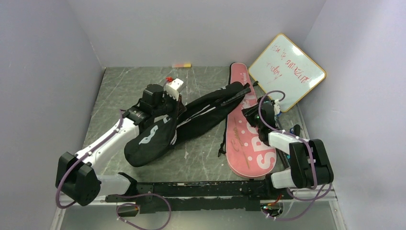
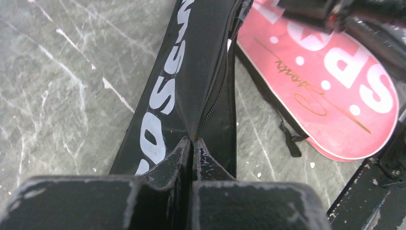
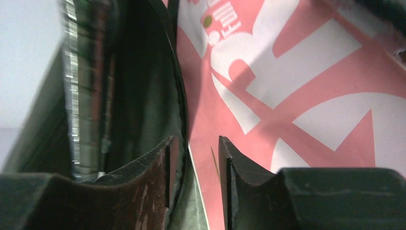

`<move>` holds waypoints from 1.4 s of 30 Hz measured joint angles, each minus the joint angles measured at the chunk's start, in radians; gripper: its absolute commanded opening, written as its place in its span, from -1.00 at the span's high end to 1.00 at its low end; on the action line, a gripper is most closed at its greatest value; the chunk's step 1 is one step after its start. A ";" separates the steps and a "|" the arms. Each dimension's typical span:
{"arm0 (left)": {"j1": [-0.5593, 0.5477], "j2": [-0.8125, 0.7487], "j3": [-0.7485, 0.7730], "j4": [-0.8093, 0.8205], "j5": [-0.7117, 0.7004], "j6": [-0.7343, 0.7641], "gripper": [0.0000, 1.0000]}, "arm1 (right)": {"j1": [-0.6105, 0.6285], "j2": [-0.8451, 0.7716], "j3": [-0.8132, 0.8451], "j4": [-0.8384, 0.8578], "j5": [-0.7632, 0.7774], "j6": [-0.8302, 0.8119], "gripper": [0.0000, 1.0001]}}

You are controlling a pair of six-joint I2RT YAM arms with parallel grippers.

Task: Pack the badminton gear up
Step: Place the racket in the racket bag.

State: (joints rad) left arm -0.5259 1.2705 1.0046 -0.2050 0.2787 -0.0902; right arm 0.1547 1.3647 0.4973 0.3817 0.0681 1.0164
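The black "CROSSWAY" racket cover [image 1: 191,120] lies diagonally across the middle of the table. My left gripper [image 1: 176,103] is shut on its fabric beside the zipper, as the left wrist view shows [image 2: 192,140]. The pink "SPORT" racket cover [image 1: 249,143] lies lengthwise on the right. My right gripper [image 1: 250,115] is over its middle. In the right wrist view the right gripper [image 3: 194,140] is partly open. The pink cover's zipped edge [image 3: 201,158] shows beyond its empty fingers. A blurred dark opening [image 3: 139,96] shows left of that edge. Rackets and shuttlecocks are hidden.
A wood-framed whiteboard [image 1: 287,69] with red writing leans in the back right corner, close to the pink cover's top. A small pink-yellow marker [image 1: 181,64] lies at the back wall. A black rail [image 1: 201,189] runs along the near edge. Walls close in on both sides.
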 measured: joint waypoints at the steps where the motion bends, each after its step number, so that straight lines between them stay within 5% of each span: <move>1: 0.000 -0.011 -0.001 0.004 0.012 0.000 0.90 | -0.005 0.010 -0.011 0.016 -0.023 -0.003 0.12; 13: 0.000 -0.098 -0.006 0.077 0.134 0.000 0.90 | -0.010 0.023 -0.051 0.205 -0.159 -0.042 0.05; 23: 0.000 -0.098 -0.006 0.081 0.155 0.004 0.90 | -0.012 -0.060 -0.106 0.278 -0.185 -0.048 0.99; 28: 0.000 -0.092 -0.005 0.043 0.033 0.024 0.89 | -0.012 -0.138 -0.106 0.262 -0.186 -0.041 1.00; 35: 0.000 -0.051 0.006 0.030 -0.032 0.045 0.25 | 0.052 -0.172 -0.088 0.179 -0.192 -0.033 1.00; 42: 0.000 0.037 0.025 0.061 0.068 0.068 -0.15 | 0.212 -0.158 -0.021 0.038 -0.117 -0.029 1.00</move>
State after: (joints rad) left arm -0.5262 1.3075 1.0298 -0.1440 0.3470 -0.0223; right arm 0.3664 1.2068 0.4759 0.4194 -0.0490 0.9871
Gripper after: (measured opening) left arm 0.505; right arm 0.018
